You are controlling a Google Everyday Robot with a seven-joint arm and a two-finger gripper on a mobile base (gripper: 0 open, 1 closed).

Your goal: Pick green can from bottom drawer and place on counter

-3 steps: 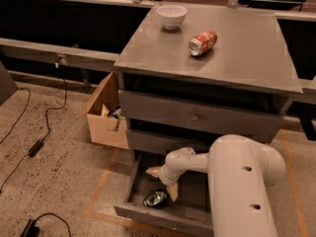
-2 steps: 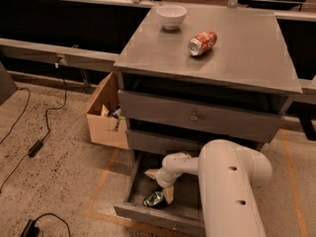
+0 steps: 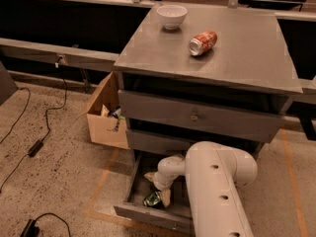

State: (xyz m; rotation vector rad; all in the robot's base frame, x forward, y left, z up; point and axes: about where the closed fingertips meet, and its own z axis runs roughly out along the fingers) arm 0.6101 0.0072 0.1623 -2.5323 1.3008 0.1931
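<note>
In the camera view we look down on a grey drawer cabinet. Its bottom drawer (image 3: 129, 212) is pulled out toward us, and the two upper drawers (image 3: 163, 113) are shut. The white arm (image 3: 213, 191) rises from the lower right and bends left into the open drawer. The gripper (image 3: 157, 188) sits low inside the drawer, near its left half. We see its two beige fingers (image 3: 148, 176) spread apart, one pointing up-left and the other down toward the drawer front.

The green can (image 3: 152, 199) lies on the drawer floor just behind the low front wall. It sits just below the gripper and right beside the lower finger, on that finger's left. It seems to lie on its side, though the dim drawer makes this hard to confirm. We cannot tell whether the finger touches it. Nothing is pinched between the fingers.

On the counter (image 3: 247, 63) a red-orange soda can (image 3: 203, 42) lies on its side near the middle. A white bowl (image 3: 172, 16) stands toward the back left. An open cardboard box (image 3: 103, 126) rests on the floor against the cabinet's left side.
</note>
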